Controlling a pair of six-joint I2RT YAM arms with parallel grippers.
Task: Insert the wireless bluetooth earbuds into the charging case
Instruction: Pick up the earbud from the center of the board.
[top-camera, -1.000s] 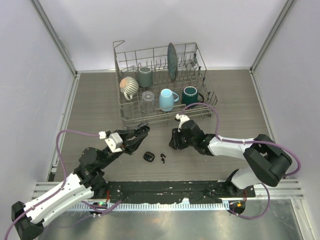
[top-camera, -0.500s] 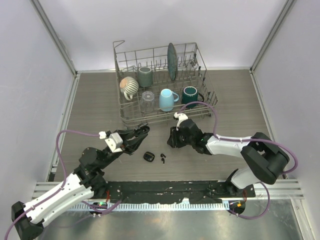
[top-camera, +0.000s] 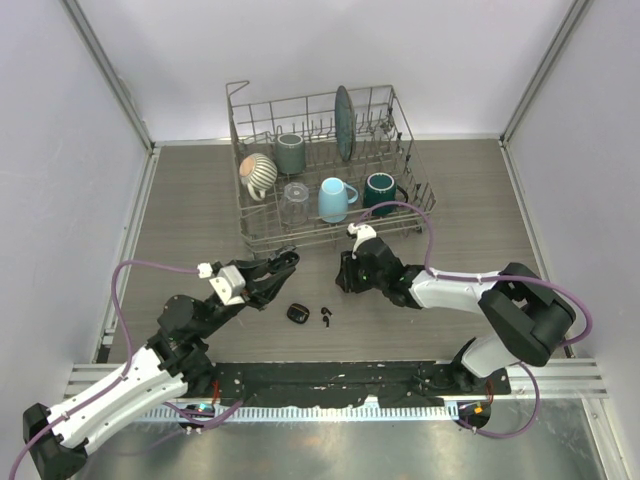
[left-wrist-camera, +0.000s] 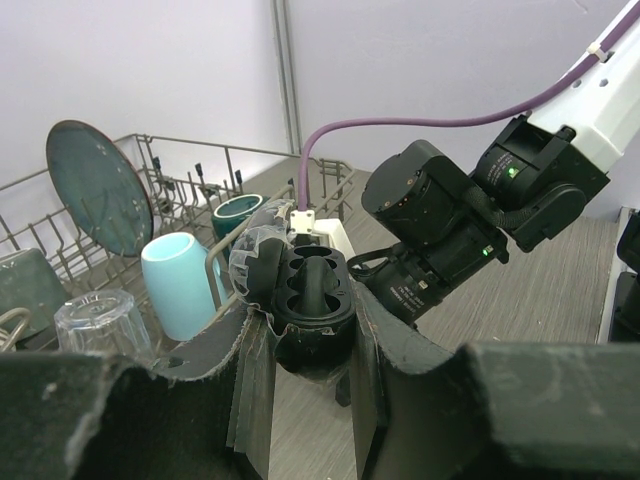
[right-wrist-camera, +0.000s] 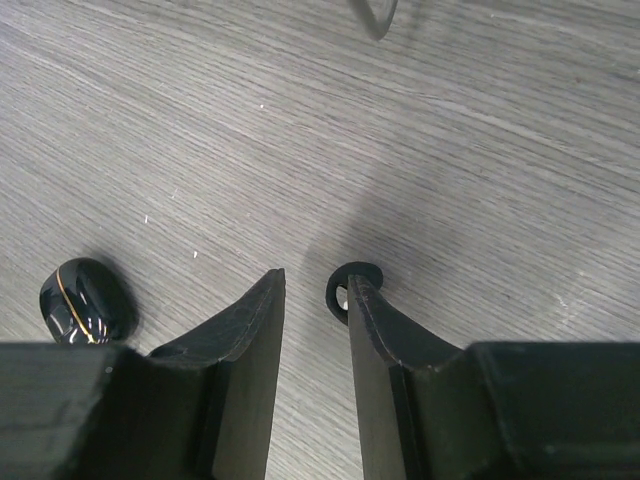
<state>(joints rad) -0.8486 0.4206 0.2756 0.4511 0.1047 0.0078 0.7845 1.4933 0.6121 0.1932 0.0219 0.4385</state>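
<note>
My left gripper (top-camera: 283, 263) is shut on an open black charging case (left-wrist-camera: 312, 300) and holds it above the table. The case's lid (left-wrist-camera: 256, 263) is folded back, and one dark earbud stem (left-wrist-camera: 318, 281) stands in its wells. My right gripper (top-camera: 346, 279) hovers low over the table with its jaws a little apart and nothing between them (right-wrist-camera: 313, 278). A tiny black ring-like piece (right-wrist-camera: 342, 287) lies at its right fingertip. Two tiny black earbuds (top-camera: 326, 316) lie on the table beside a small glossy black oval case (top-camera: 297, 313), which also shows in the right wrist view (right-wrist-camera: 86, 300).
A wire dish rack (top-camera: 420, 205) stands behind the grippers. It holds a striped ball-like cup (top-camera: 258, 174), a grey mug (top-camera: 290, 153), a clear glass (top-camera: 294, 202), a light blue cup (top-camera: 335, 199), a teal mug (top-camera: 381, 189) and a dark plate (top-camera: 344, 122).
My right gripper has shifted slightly left and a little farther from the arm bases. My left gripper and the case in it have stayed in place.
</note>
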